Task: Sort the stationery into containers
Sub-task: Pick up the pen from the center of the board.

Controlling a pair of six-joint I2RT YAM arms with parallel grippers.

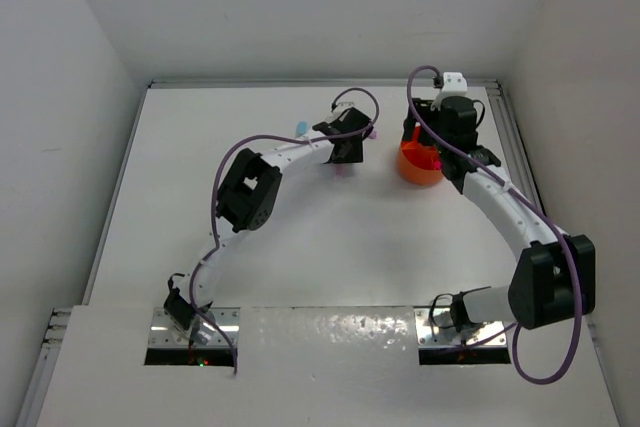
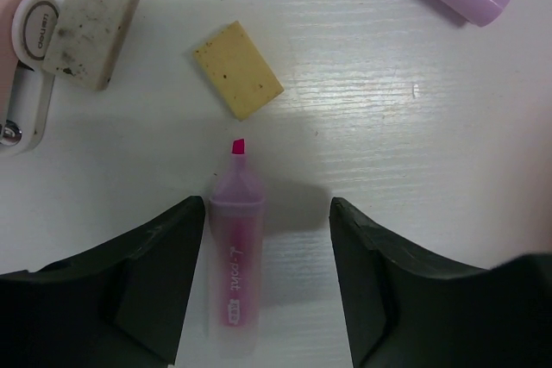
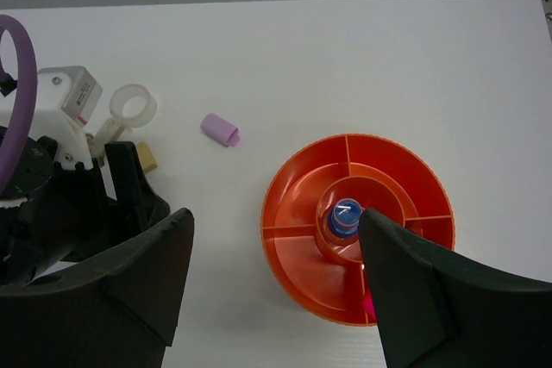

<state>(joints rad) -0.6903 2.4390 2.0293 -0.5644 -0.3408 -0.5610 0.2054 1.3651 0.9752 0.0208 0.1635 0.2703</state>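
Near the middle of the bench (image 1: 330,242) the left end effector (image 2: 267,206) stands open astride the pink marker (image 2: 235,252), fingers either side of its barrel, seemingly ready to pinch it, while the right end effector (image 3: 276,217), open and empty, hovers over the orange tub (image 3: 297,266) nearby.

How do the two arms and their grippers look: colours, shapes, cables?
The left arm and right arm have white tubular links with bulky black joints. A purple cable loops along each. The left gripper and right gripper have broad, matte black, wedge-shaped fingers.
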